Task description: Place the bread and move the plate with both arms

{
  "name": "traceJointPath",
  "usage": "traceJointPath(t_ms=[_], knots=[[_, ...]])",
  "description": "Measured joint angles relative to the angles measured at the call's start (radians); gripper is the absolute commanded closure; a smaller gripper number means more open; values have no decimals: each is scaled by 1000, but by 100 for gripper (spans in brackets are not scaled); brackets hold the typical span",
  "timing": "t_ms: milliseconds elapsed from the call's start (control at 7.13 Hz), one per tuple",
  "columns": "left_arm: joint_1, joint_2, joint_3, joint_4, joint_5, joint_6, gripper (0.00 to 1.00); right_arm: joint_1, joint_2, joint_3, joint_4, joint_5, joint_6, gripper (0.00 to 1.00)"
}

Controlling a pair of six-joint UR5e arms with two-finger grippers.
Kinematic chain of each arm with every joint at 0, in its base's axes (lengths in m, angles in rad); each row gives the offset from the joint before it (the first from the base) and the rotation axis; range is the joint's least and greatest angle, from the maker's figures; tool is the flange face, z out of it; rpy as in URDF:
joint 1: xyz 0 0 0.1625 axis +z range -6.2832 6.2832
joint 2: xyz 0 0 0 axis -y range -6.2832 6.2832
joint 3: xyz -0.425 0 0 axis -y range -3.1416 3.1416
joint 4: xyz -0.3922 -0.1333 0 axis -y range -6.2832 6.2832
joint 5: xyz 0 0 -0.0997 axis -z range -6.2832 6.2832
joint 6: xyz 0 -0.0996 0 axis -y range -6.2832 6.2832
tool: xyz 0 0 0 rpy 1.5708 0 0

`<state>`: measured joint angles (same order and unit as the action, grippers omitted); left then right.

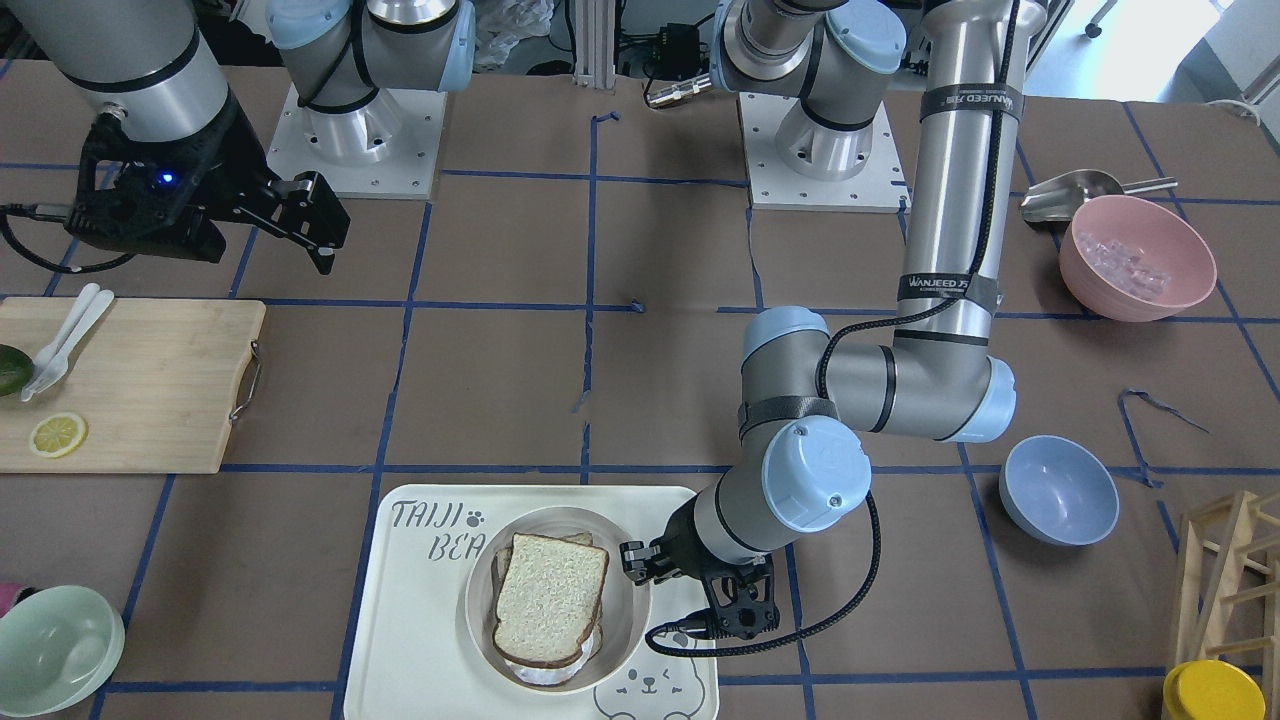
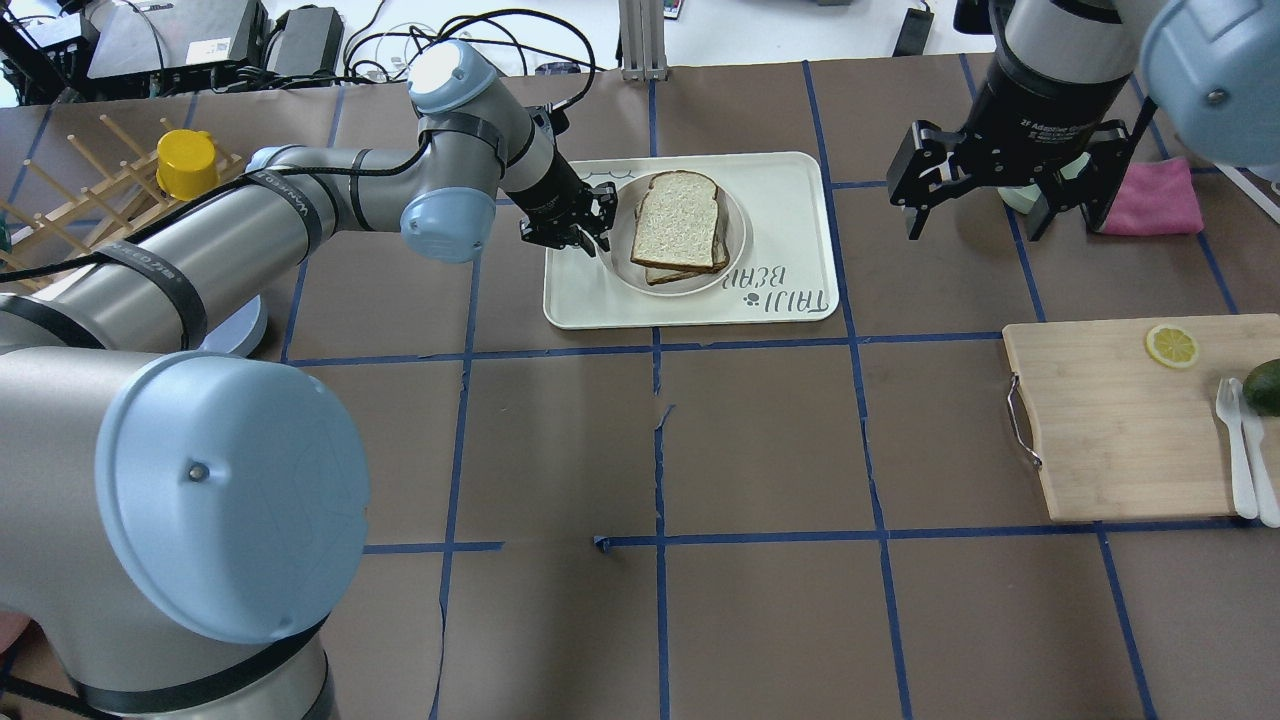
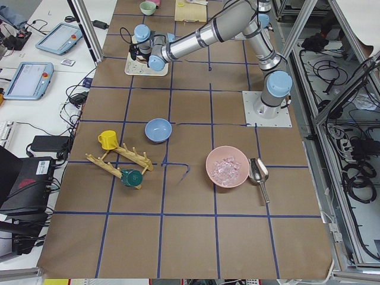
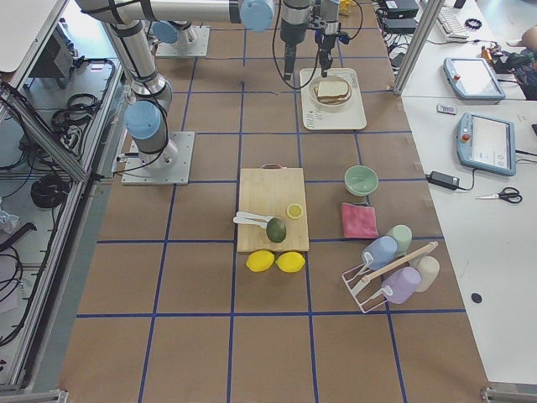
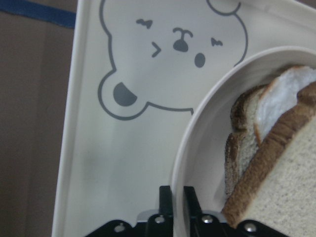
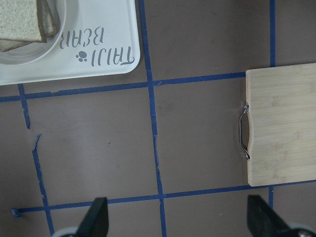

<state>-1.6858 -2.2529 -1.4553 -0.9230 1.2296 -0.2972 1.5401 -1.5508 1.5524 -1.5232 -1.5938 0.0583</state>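
The bread [image 1: 550,598] [image 2: 680,215] lies flat on top of a paler slice with egg white showing, on the round cream plate [image 1: 636,610] [image 2: 622,252]. The plate sits on the bear tray [image 1: 420,620] [image 2: 785,200]. My left gripper [image 1: 634,562] [image 2: 598,232] is low at the plate's edge nearest it. In the left wrist view the gripper [image 5: 177,195] is shut on the plate's rim [image 5: 197,128], beside the bread's crust [image 5: 276,158]. My right gripper [image 1: 305,235] [image 2: 1000,215] [image 6: 178,219] hangs open and empty above the table, to the right of the tray [image 6: 74,69].
A bamboo cutting board [image 2: 1110,420] with a lemon slice, white cutlery and an avocado lies at the right. A pink cloth [image 2: 1160,195] and a green bowl [image 1: 55,650] lie beyond the right gripper. A blue bowl [image 1: 1058,490], pink bowl [image 1: 1138,255] and wooden rack [image 2: 80,190] are on the left.
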Motion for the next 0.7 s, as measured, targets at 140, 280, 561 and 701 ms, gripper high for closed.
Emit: traceJointPath(t_ms=[140, 280, 561, 701], knots=[[-1, 19, 8, -8, 11, 2, 18, 0, 0, 0, 0, 0, 0, 0], [-3, 52, 23, -48, 40, 4, 13, 0, 0, 0, 0, 0, 0, 0], [-5, 153, 61, -199, 105, 24, 5, 0, 0, 0, 0, 0, 1, 0], [-5, 215, 68, -267, 161, 57, 0, 0, 0, 0, 0, 0, 0, 0]])
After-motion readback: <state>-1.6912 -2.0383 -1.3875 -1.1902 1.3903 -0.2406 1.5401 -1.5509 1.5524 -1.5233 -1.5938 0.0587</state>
